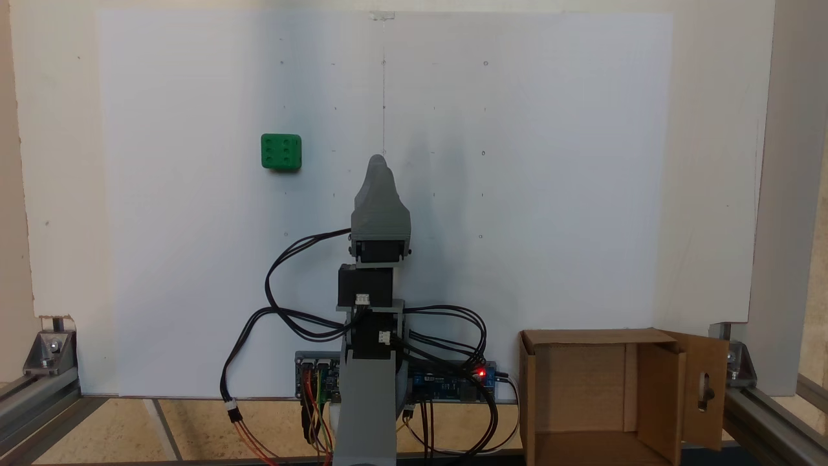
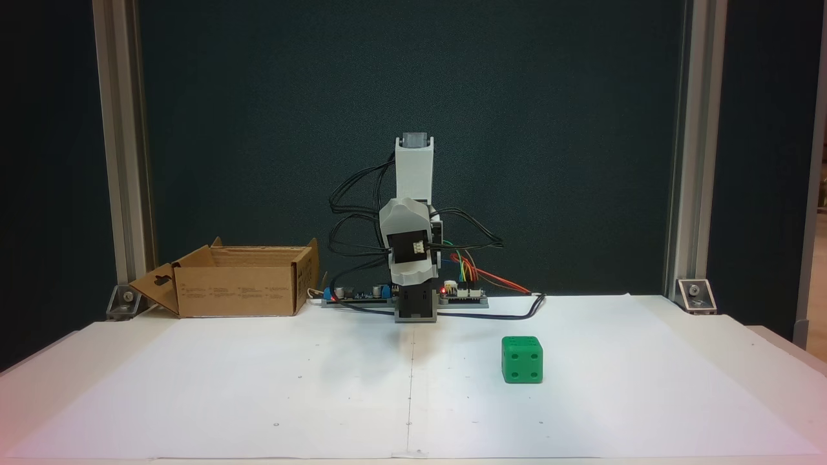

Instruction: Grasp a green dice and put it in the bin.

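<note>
The green dice (image 1: 281, 152) sits alone on the white paper, up and to the left of my gripper in a fixed view, six pips on top. From the front it stands right of centre, the green dice (image 2: 522, 360) showing a four-pip face. My grey gripper (image 1: 380, 162) is folded over the arm's base, its two jaws part open, holding nothing and well apart from the dice. The bin (image 1: 660, 382), an open brown cardboard box with a slotted flap, stands at the lower right; from the front the bin (image 2: 236, 290) is at the left rear beside the arm (image 2: 413, 168).
A white paper sheet (image 1: 550, 194) covers the table. Controller boards (image 1: 453, 382) and loose black cables (image 1: 278, 304) lie around the arm's base. Aluminium frame posts (image 2: 119, 161) and corner brackets (image 2: 696, 294) stand at the table's rear corners.
</note>
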